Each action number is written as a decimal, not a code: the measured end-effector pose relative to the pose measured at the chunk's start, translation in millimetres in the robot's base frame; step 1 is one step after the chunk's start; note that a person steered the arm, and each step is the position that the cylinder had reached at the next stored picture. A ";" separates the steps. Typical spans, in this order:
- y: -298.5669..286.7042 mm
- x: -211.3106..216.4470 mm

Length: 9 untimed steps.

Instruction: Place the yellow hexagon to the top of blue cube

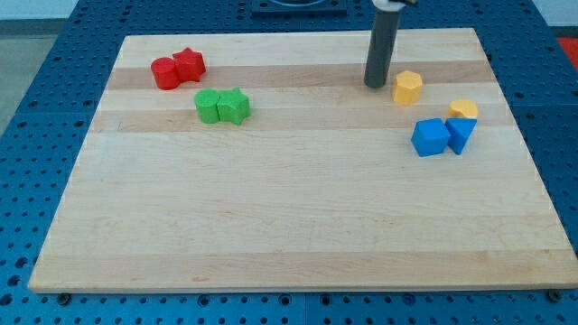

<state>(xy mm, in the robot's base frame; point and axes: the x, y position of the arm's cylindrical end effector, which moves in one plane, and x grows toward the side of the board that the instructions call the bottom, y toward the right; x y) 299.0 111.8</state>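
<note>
The yellow hexagon (408, 87) stands on the wooden board (289, 208) at the upper right. My tip (376, 85) rests on the board just left of the hexagon, a small gap apart. The blue cube (430, 137) sits below and to the right of the hexagon. A second blue block (461, 134) touches the cube's right side. A second yellow block (464, 110) sits just above that blue block, touching it.
Two red blocks (177, 69) touch each other at the upper left. Two green blocks (222, 106) touch each other just below and right of the red ones. A blue pegboard surface (36, 108) surrounds the board.
</note>
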 end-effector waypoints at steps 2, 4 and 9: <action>11.7 7.5; 16.4 66.8; 27.3 32.5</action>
